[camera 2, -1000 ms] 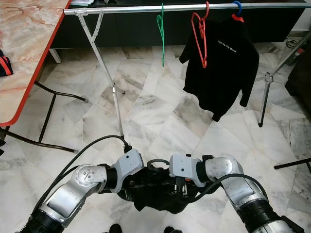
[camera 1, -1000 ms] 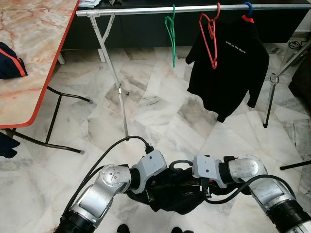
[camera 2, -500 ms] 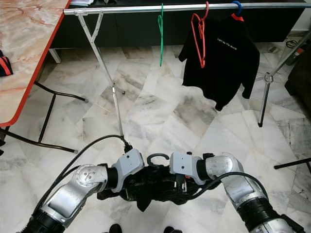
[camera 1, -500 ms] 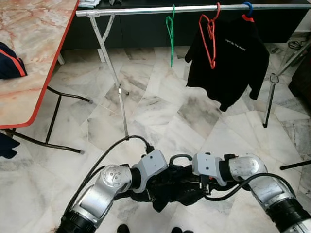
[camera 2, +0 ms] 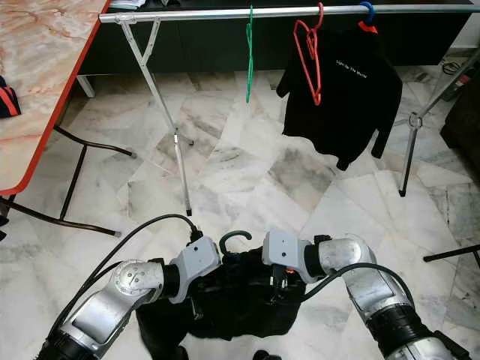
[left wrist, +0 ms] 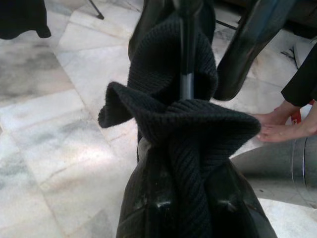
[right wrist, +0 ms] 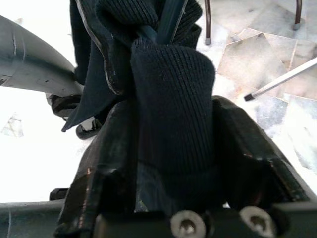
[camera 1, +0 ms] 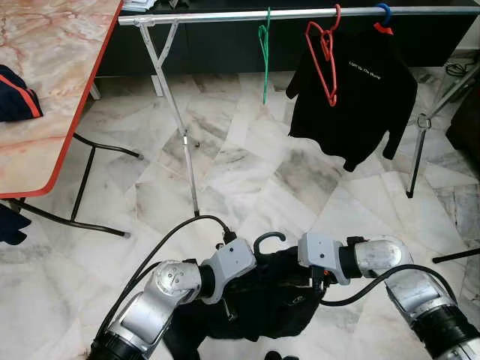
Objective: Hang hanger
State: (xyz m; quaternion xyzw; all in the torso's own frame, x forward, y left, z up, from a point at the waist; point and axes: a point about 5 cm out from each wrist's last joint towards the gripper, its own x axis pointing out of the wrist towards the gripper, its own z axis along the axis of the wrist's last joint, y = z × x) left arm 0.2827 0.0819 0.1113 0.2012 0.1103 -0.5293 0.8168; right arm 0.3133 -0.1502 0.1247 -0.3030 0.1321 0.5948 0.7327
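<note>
A black knit garment (camera 1: 270, 300) on a dark hanger hangs low in front of me, held between both grippers. The hanger's hook (camera 1: 268, 240) stands up between my wrists. My left gripper (left wrist: 190, 148) is shut on the garment's ribbed collar beside the hanger's neck (left wrist: 186, 74). My right gripper (right wrist: 173, 124) is shut on a fold of the same knit. In the eye views the cloth hides both sets of fingers. The metal rail (camera 1: 300, 13) runs across the top, well above the hook.
On the rail hang a green hanger (camera 1: 263, 45), a red hanger (camera 1: 322, 52) and a black T-shirt (camera 1: 360, 90) on a blue hanger. Rack legs (camera 1: 180, 127) slant to the floor. A marble table (camera 1: 45, 90) with dark clothing (camera 1: 15, 94) stands left. A person's bare skin (left wrist: 277, 126) shows nearby.
Both grippers have stayed at about the same height; the hook now stands clear above the wrists and the garment has dropped open below them.
</note>
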